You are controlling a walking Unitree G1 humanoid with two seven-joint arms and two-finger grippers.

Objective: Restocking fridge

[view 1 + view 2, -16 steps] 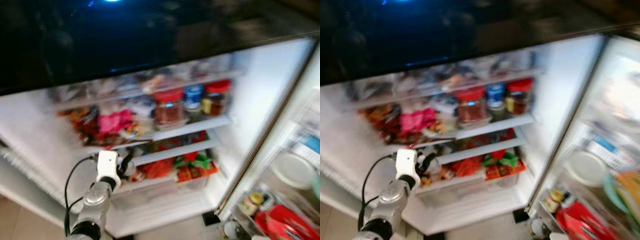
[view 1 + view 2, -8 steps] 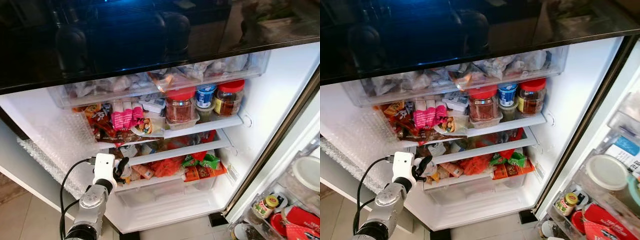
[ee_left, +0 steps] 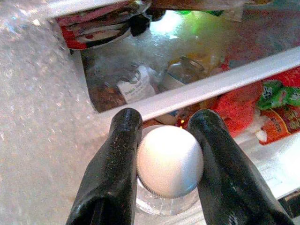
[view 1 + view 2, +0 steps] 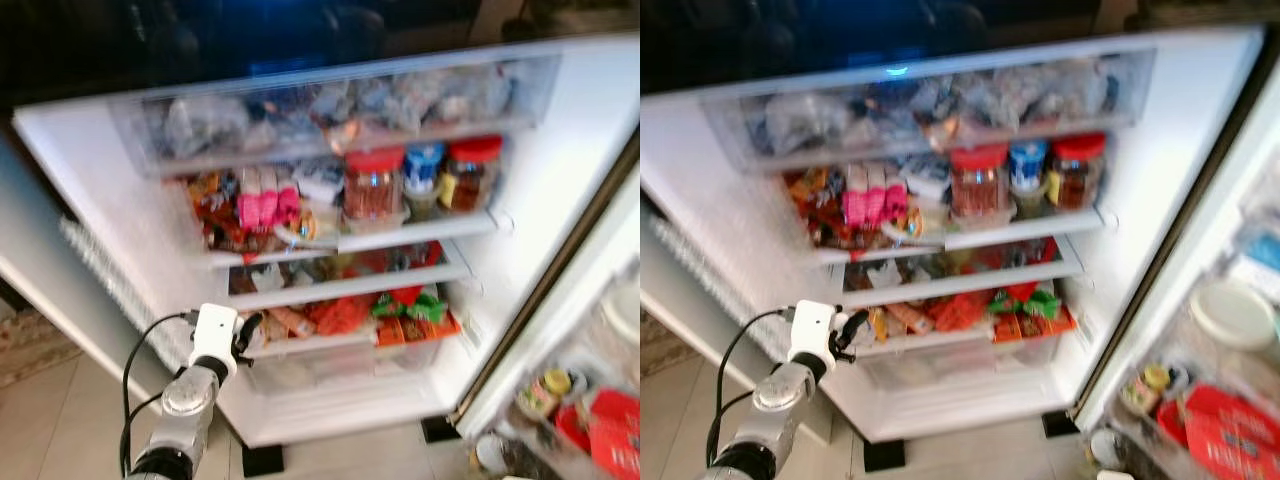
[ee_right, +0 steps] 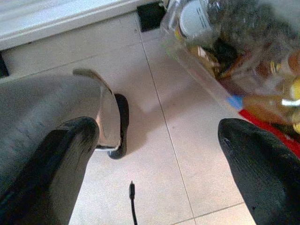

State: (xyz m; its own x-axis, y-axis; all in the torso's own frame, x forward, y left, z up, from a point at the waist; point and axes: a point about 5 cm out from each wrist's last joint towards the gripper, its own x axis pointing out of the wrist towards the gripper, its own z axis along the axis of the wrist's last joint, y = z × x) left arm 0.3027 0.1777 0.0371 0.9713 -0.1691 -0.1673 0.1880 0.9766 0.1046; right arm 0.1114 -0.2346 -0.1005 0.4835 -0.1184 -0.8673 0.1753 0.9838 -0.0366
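Nearest to us, low in the left of the head frames, our left claw is clamped on a small jar with a white lid: the wrist view shows the lid squeezed between the two black fingers, with clear glass below it. We judge the jar's long axis runs along the fingers, lid toward the wrist camera.

The coming move turns on one relation. The jar sits at the left end of the fridge's lower shelf, and the open space lies beyond and to the right of the claw, deeper into the fridge. The left arm is the nearer one by far.

Our right claw hangs spread open and empty over the tiled floor.

The head views give the shelf layout, blurred; the wrist view alone shows the grip and the white shelf edge just past the lid.
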